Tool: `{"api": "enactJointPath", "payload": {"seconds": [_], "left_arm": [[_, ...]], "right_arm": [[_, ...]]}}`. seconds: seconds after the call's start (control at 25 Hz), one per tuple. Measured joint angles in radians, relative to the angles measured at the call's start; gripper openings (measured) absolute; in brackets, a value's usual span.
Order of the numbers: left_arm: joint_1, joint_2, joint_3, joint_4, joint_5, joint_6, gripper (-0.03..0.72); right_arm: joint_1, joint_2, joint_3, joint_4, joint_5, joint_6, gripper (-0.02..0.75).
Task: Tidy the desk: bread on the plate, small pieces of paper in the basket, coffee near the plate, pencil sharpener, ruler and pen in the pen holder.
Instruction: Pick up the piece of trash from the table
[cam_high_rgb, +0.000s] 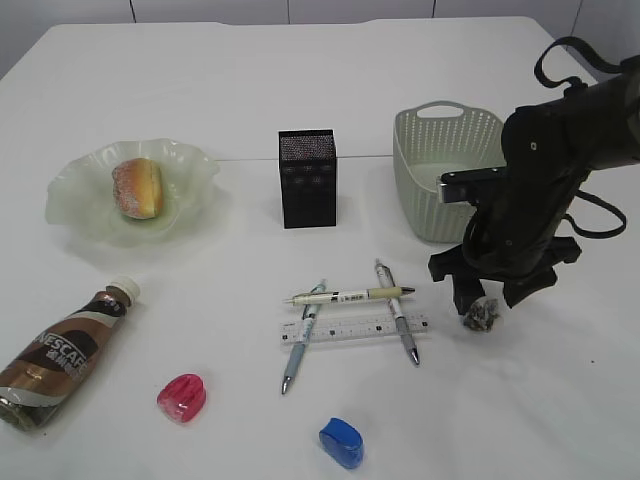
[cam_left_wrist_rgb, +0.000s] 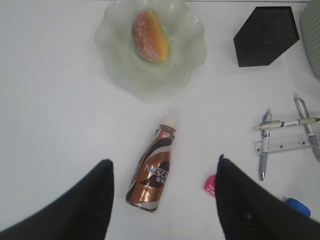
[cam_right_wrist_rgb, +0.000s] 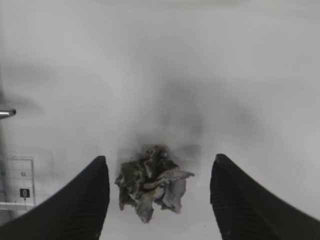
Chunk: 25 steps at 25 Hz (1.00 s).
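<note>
A crumpled grey piece of paper (cam_high_rgb: 481, 317) lies on the table; in the right wrist view it (cam_right_wrist_rgb: 152, 183) sits between the fingers of my open right gripper (cam_right_wrist_rgb: 159, 172), untouched. My right gripper (cam_high_rgb: 488, 298) hovers low over it. The bread (cam_high_rgb: 138, 187) lies on the pale green plate (cam_high_rgb: 75, 215). The coffee bottle (cam_high_rgb: 62, 354) lies on its side, front left. Three pens (cam_high_rgb: 347, 295) and a clear ruler (cam_high_rgb: 352, 329) lie in a pile. A pink sharpener (cam_high_rgb: 182, 397) and a blue sharpener (cam_high_rgb: 342, 442) lie in front. My left gripper (cam_left_wrist_rgb: 162, 172) is open high above the bottle (cam_left_wrist_rgb: 152, 172).
The black mesh pen holder (cam_high_rgb: 307, 178) stands at centre back. The pale green basket (cam_high_rgb: 437, 160) stands right of it, just behind my right arm.
</note>
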Motion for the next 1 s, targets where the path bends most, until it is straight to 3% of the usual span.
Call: {"api": "enactJointPath", "payload": {"seconds": [0.64, 1.0], "left_arm": [[0.0, 0.0, 0.0, -0.004, 0.0, 0.0, 0.459], [0.0, 0.0, 0.0, -0.019, 0.0, 0.0, 0.459]], "right_arm": [[0.0, 0.022, 0.0, -0.001, 0.025, 0.0, 0.465], [0.0, 0.024, 0.0, -0.001, 0.025, 0.0, 0.243]]}}
